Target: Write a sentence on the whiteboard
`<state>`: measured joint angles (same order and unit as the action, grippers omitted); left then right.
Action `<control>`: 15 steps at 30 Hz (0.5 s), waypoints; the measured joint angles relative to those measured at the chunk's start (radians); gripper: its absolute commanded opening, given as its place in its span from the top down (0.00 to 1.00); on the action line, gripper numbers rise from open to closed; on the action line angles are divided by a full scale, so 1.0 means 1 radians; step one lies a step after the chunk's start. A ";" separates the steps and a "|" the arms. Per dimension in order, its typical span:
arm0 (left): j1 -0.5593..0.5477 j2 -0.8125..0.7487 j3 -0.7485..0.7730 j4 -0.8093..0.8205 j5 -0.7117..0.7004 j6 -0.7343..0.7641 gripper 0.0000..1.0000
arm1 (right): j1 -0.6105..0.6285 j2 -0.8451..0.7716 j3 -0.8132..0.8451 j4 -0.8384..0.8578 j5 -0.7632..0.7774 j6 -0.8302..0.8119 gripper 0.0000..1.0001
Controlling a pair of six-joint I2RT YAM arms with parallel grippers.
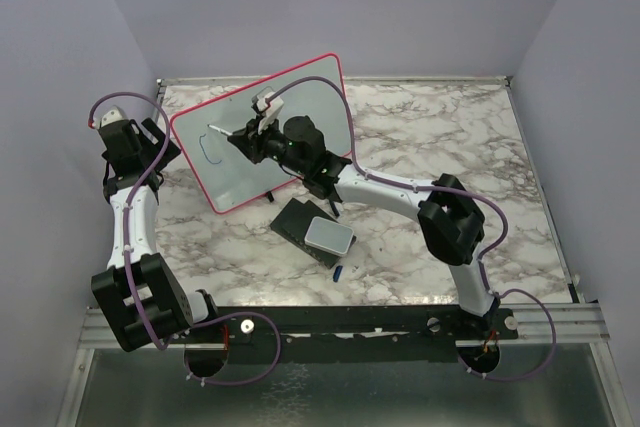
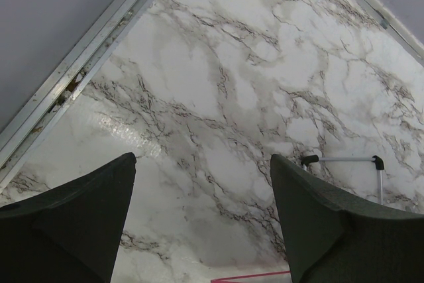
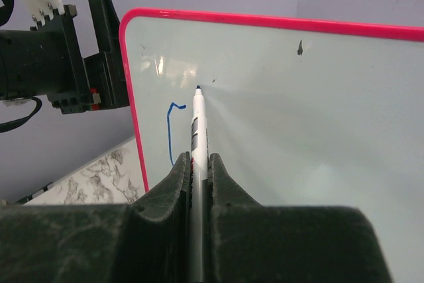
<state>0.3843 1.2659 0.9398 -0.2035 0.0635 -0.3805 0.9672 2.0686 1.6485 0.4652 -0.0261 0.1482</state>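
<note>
Jaws of the right gripper (image 3: 197, 164) are clamped on a slim white marker (image 3: 197, 124) with a dark tip. The marker points up and away from the wrist camera toward a large rectangular whiteboard (image 3: 298, 130) with rounded corners and a thin red-pink frame. The tip sits at the board's surface, just right of the top of a thin blue marker stroke (image 3: 170, 130), a single open curve like a letter C near the board's left edge.

From above, the whiteboard (image 1: 225, 172) stands tilted back at the rear left of the white-and-grey marble table (image 1: 450, 137), its face toward the right arm. The left gripper (image 2: 202, 164) is by the board's left edge, its two dark fingers wide apart and holding nothing, with marble below them. In front of the board lies a small dark block with a grey-white pad (image 1: 328, 237), and near it a small blue cap (image 1: 339, 272).
</note>
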 measured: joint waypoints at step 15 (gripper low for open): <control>0.000 0.000 0.000 0.000 0.000 0.000 0.17 | 0.000 0.001 -0.072 0.005 -0.001 0.030 0.99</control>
<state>0.3843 1.2659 0.9398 -0.2035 0.0635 -0.3805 0.9672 2.0697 1.5761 0.4702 -0.0269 0.1783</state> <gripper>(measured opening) 0.834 0.093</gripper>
